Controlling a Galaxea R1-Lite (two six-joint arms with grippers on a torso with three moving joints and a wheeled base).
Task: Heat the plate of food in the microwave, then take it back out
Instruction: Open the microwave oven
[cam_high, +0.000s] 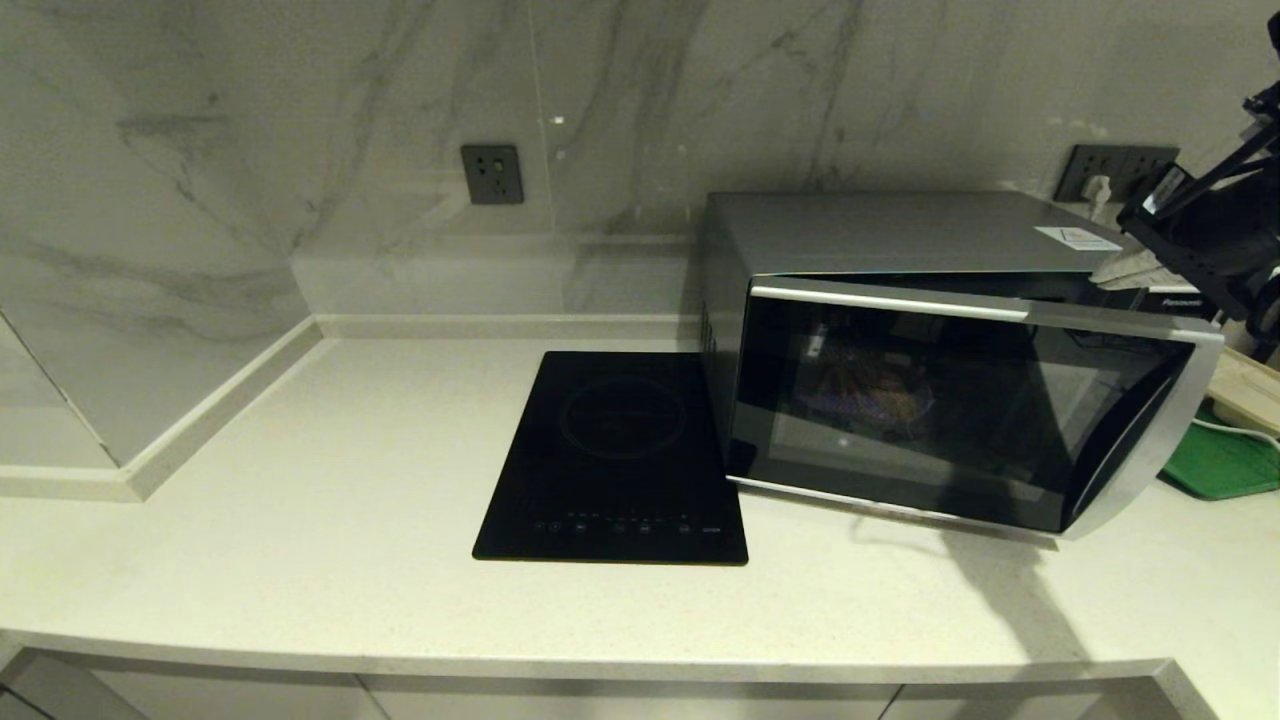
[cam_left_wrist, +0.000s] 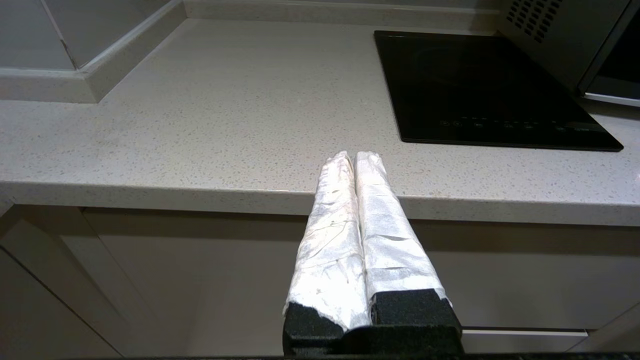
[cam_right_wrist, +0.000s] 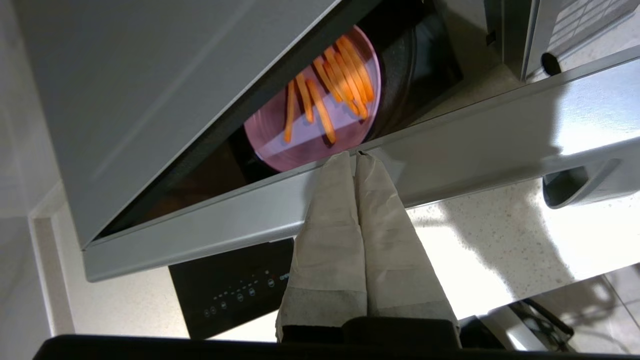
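While the left tool (cam_left_wrist: 354, 159) hangs parked at the near edge of the surface (cam_high: 300, 520), its wrapped fingers pressed together on nothing, the work is all on the right side. A flat black cooktop (cam_high: 615, 455) lies on the surface just beside the microwave (cam_high: 900, 330), and a green tray (cam_high: 1225, 462) shows past the microwave's right end.

The right tool (cam_right_wrist: 356, 156) is up at the top edge of the microwave's door (cam_high: 950, 400), tips drawn tight together and empty, resting on or just at the silver rim; whether they press it I cannot tell. That door stands partly ajar, a gap showing along its top and right side.

Farthest in, the plate of food (cam_right_wrist: 312, 122) sits inside the cavity, seen through the gap from the right wrist view and dimly through the dark glass from the head view. It looks light and rigid, with a smooth surface that is likely slippery, and the thin orange sticks lie loose on top, so any tilt could spill them. The sound place to take it is probably the near rim, pinched from the edge and kept level, once the door is swung fully clear.
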